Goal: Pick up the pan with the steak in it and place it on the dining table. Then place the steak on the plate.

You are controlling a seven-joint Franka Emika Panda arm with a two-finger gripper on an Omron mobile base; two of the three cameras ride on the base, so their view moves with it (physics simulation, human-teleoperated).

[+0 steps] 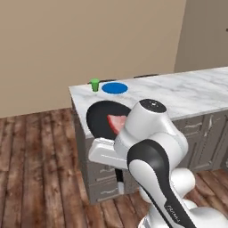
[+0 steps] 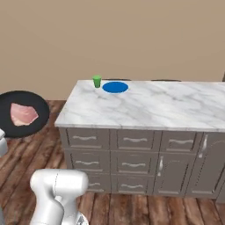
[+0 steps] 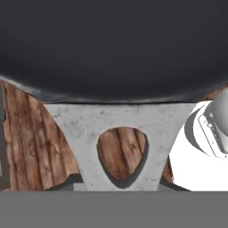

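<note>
At the bottom of the hand view my pincer (image 3: 120, 187) pinched the light grey neck of the pan's handle, which ran straight up the frame into the pan (image 3: 111, 44), so its long axis lay across my pincer. In the right base view the pan hung at the left edge over the wooden floor (image 2: 26, 149), short of the bench (image 2: 145, 107), the steak (image 2: 23, 114) inside. Farther, the plate (image 2: 115, 87) lay beside a green cup (image 2: 97, 81).

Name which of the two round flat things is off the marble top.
The black pan, carrying the steak, held in the air beside the island; the blue plate lies on the marble by the green cup.
</note>
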